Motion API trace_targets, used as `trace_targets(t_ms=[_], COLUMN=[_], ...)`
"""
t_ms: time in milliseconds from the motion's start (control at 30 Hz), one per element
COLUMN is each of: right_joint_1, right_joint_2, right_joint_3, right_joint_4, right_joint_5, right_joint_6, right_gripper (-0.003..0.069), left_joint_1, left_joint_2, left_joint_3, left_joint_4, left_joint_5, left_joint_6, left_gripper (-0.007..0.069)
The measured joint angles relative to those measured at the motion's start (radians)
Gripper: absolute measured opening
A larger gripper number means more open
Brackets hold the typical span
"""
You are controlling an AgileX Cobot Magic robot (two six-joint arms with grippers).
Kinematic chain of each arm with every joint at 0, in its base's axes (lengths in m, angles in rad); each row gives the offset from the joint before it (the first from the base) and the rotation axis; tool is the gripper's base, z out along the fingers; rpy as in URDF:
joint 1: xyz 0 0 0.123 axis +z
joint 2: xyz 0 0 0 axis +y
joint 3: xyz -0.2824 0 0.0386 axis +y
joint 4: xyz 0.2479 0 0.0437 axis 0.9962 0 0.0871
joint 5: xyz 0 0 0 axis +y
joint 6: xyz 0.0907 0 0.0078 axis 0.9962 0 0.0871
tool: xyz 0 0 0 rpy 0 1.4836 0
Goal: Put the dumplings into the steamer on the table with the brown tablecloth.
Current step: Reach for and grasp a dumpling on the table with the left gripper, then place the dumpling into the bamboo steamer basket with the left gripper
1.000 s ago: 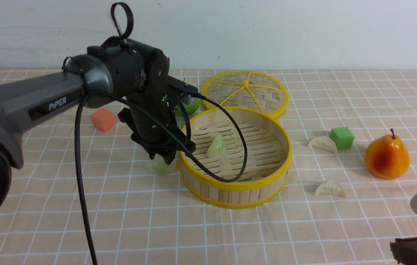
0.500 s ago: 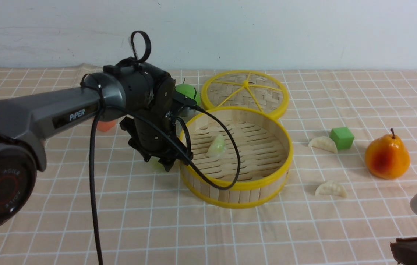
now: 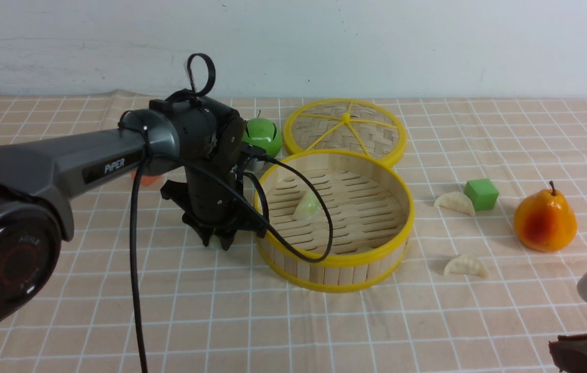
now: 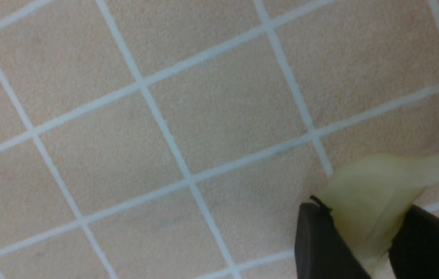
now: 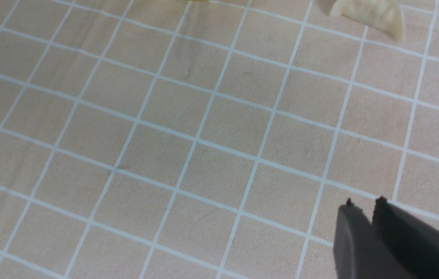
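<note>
On the bench covered in white-gridded tan cloth [image 3: 293,326], the black left gripper [image 4: 362,228] has now closed around a pale green toy dumpling [image 4: 374,190], ready to lift; the right gripper [image 5: 360,205] is nearly shut.

On the grey left robot arm [image 3: 96,160], left of centre in the front view, white letters on a dark patch read "PiPER". Around the dark red-marked disc of its round black joint [image 3: 11,267], at the lower left, "AGILE" appears, repeated.

Grey-and-black left arm [image 3: 101,158] with "PiPER" lettering, loose black cable [image 3: 135,269]
</note>
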Motion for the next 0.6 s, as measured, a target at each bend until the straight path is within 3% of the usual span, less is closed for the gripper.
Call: trace_targets(t_ms=[233,367,433,600], right_joint_1=[0.000,0.000,0.000,0.000], right_joint_2=[0.000,0.000,0.000,0.000], right_joint_3=[0.000,0.000,0.000,0.000], right_joint_4=[0.001,0.001,0.001,0.004], right_joint_5=[0.000,-0.004,-0.009,-0.023], right_joint_6=[0.000,0.000,0.000,0.000], right_gripper=[0.0084,0.0088,0.0089,0.0092], left_joint_1=[0.000,-0.014,-0.050,-0.142], left_joint_2=[-0.127,-0.229,-0.231,-0.174], left_joint_3=[0.004,0.003,0.003,-0.006], left_joint_4=[-0.032,-0.278,-0.336,-0.348], left_joint_5=[0.024,-0.030,-0.075,-0.189], left_joint_6=[0.000,0.019,0.064,0.060], left_gripper=[0.0228,0.0228,0.0228,0.0228])
